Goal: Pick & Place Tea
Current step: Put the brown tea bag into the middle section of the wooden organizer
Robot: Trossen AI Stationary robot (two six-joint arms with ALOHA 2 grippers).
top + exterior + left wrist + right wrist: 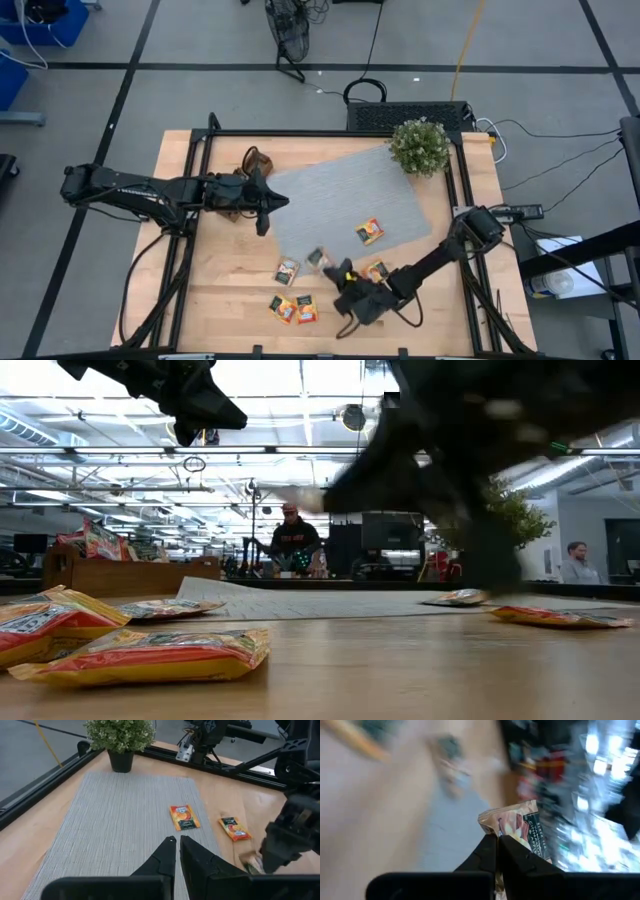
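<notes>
Pinching a tea sachet (520,832) between fingers pressed tight together, the right gripper (348,283) hangs low over the front of the tabletop (230,290), just off the front edge of the grey mat (340,195). The sachet's dark green label carries pale printed lettering, only partly readable. The left gripper (268,203), its fingers nearly together and holding nothing, hovers over the mat's left edge beside a brown wooden tray (256,160). One orange sachet (370,231) lies on the mat; its label cannot be read. Another (375,270) lies on the bare wood just beside the right gripper. More sachets are scattered on the wood in front of the mat, among them one (287,271) near the mat's corner and a pair (294,309) close to the front edge. A potted plant (419,146) stands at the mat's far right corner.
</notes>
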